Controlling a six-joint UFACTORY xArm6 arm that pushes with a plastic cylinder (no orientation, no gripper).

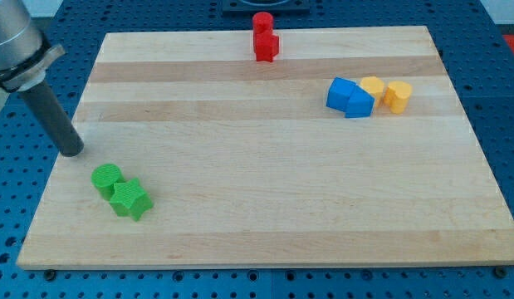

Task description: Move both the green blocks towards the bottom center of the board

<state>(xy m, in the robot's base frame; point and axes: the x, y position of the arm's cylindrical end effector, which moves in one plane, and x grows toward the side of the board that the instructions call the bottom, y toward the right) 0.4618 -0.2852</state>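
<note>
My tip is a bare rod with no gripper, so it holds nothing. It rests at the worktop edge on the view's left. The green cylinder lies just below-right of it, touching the green star beyond. Both look light, stiff and easily slid; I judge pushing their left faces rightward works best. Count: two green, two red, two blue, two yellow, the blue and yellow far right of my tip.

My tip at board left edge. Green cylinder just below-right of it, touching green star. Blue, yellow blocks far right, red blocks at the back middle.
</note>
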